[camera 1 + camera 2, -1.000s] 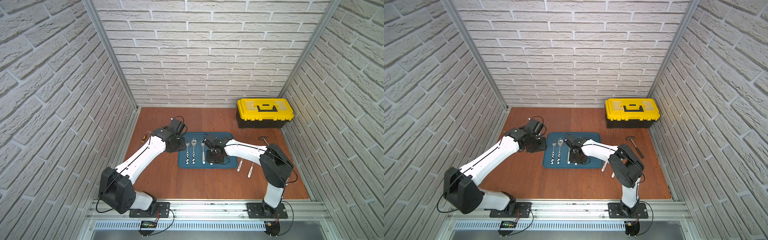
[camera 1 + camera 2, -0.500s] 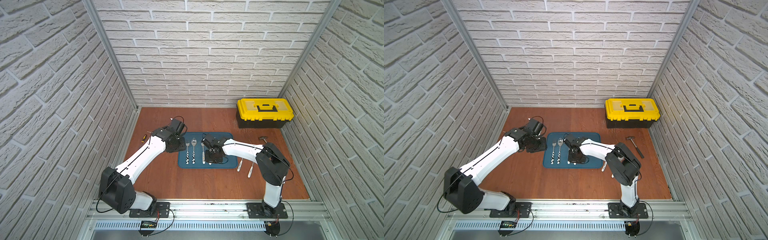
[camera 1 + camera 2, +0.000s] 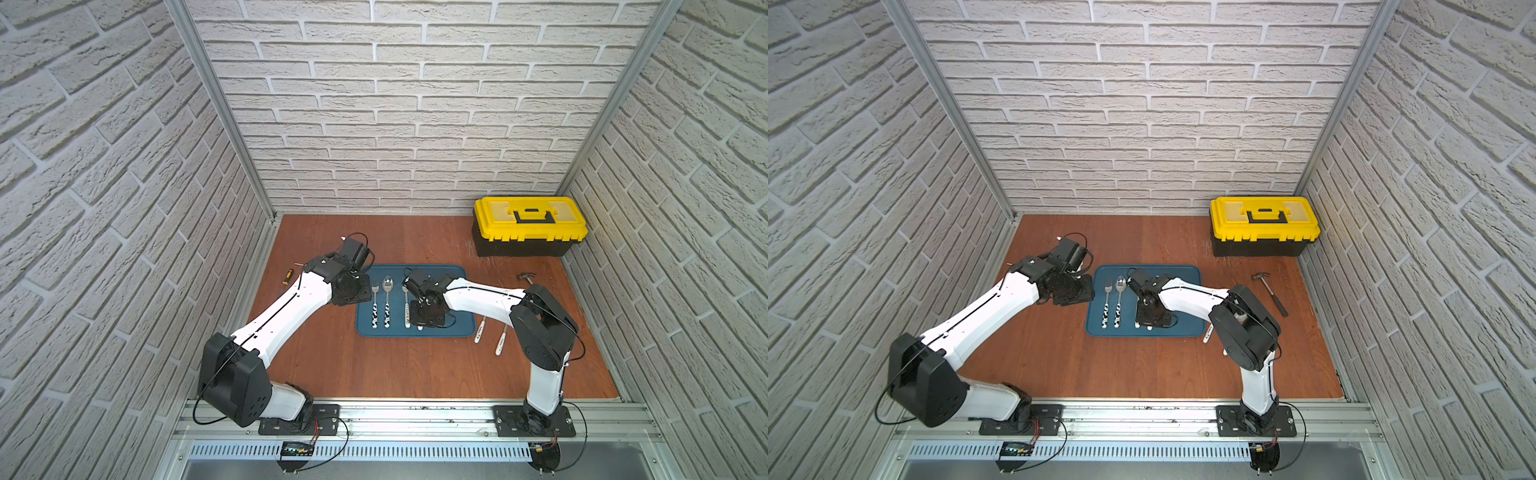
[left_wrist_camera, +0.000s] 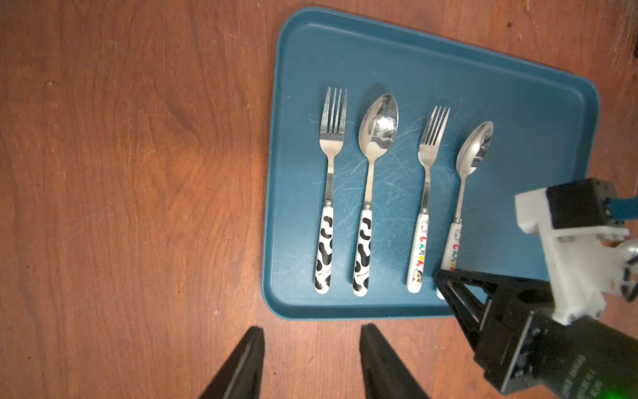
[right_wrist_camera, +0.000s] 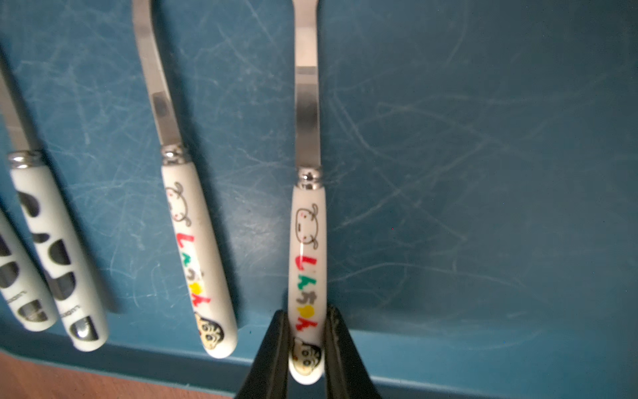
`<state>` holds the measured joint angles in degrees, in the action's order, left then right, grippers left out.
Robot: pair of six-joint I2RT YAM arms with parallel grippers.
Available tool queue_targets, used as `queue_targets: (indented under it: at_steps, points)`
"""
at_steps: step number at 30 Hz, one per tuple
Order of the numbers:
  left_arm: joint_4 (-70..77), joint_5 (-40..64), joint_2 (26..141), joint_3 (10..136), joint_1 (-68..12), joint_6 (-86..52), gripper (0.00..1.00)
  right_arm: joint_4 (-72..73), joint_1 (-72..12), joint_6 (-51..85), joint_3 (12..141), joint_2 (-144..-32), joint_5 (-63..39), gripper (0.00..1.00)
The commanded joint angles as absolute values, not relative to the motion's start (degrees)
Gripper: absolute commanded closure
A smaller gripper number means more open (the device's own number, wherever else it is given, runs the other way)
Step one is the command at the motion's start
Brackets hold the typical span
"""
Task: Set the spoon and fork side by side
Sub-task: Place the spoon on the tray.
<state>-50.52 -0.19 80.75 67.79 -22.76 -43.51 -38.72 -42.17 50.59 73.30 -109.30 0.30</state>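
Observation:
On the blue tray [image 4: 518, 103] four utensils lie in a row with handles toward its near edge: a cow-patterned fork [image 4: 329, 179], a cow-patterned spoon [image 4: 371, 179], a cartoon-handled fork [image 4: 426, 193] and a cartoon-handled spoon [image 4: 466, 179]. My right gripper [image 5: 307, 311] is shut on the tail end of the cartoon spoon's handle [image 5: 307, 241], which runs parallel to the cartoon fork [image 5: 193, 241] with a gap between them. My left gripper [image 4: 312, 333] is open over bare wood just off the tray's left edge, holding nothing.
A yellow and black toolbox [image 3: 530, 226] stands at the back right. A hammer [image 3: 1271, 293] lies right of the tray. Two white-handled utensils [image 3: 480, 328] [image 3: 502, 345] rest on the wood beside the tray's right edge. A small screwdriver [image 3: 286, 276] lies at the left.
My right arm has edged slightly to the left with the cartoon spoon in its grip. The left arm has not moved.

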Motion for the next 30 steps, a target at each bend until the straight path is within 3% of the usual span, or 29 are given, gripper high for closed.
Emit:
queue_targets:
  at_steps: [1, 24, 30]
  points:
    - [-49.2, 0.2, 81.2, 67.1, -22.5, -42.7, 0.50, -38.4, -42.7, 50.1, 74.2, -109.6, 1.5, 0.92]
    - [-48.7, 1.1, 81.5, 66.5, -22.5, -42.6, 0.50, -37.3, -42.7, 49.2, 74.2, -111.2, 1.3, 0.90]
    - [-48.8, 1.2, 81.5, 66.6, -22.4, -42.4, 0.49, -38.6, -42.7, 49.0, 75.0, -111.2, 1.9, 0.80]
